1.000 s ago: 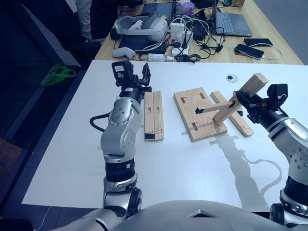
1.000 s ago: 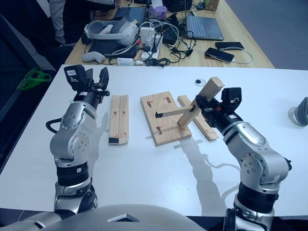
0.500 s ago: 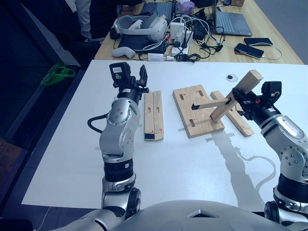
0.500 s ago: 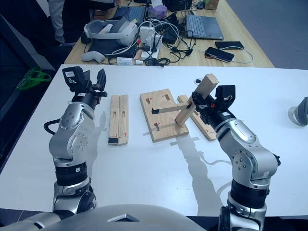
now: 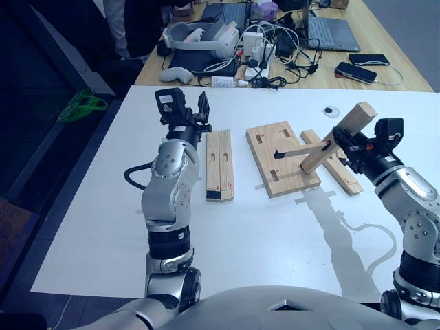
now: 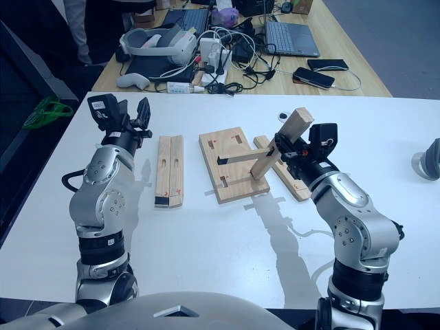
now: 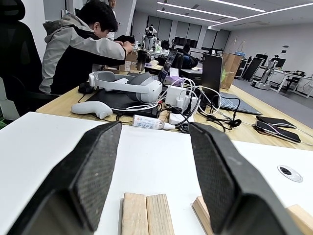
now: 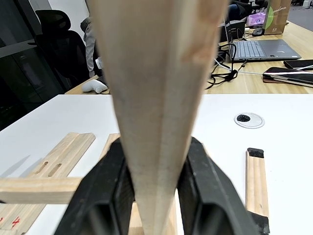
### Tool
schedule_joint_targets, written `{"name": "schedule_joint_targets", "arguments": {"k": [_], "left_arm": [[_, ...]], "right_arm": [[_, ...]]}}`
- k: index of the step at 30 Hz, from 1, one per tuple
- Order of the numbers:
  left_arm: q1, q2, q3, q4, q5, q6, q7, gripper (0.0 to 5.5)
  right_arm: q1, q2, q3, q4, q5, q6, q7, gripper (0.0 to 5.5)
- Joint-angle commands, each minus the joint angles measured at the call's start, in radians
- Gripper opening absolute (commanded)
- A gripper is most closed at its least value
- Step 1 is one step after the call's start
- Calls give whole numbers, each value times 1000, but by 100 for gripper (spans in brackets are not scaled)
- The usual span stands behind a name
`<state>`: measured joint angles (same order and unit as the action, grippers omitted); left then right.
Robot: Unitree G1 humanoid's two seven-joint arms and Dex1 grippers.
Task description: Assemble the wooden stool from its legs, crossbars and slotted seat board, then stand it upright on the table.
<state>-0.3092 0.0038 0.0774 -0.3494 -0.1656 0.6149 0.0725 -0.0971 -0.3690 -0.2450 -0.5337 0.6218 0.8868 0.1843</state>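
The slotted seat board lies flat at the table's middle. My right gripper is shut on a wooden leg, held tilted above the board's right edge. A crossbar sticks out of that leg toward the left over the board. In the right wrist view the leg stands between the black fingers. Another leg lies on the table to the right of the board. Two more legs lie side by side to its left. My left gripper is open, raised beside that pair, fingers empty.
A small round disc lies on the white table behind the right arm. A grey object sits at the far right. Behind the table stands a wooden desk with a headset, laptops, cables and a phone.
My right gripper has carried the leg and crossbar a little to the left and farther back over the seat board. The left gripper has edged slightly left, still open.
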Motion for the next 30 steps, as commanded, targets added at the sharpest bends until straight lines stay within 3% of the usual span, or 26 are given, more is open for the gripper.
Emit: {"name": "schedule_joint_targets", "arguments": {"k": [1, 30], "left_arm": [[-12, 10, 2, 3, 5, 0, -5, 253], [-23, -7, -27, 37, 37, -57, 1, 253]], "right_arm": [[34, -8, 26, 23, -8, 41, 0, 101], [73, -60, -21, 106, 9, -7, 62, 101]]}}
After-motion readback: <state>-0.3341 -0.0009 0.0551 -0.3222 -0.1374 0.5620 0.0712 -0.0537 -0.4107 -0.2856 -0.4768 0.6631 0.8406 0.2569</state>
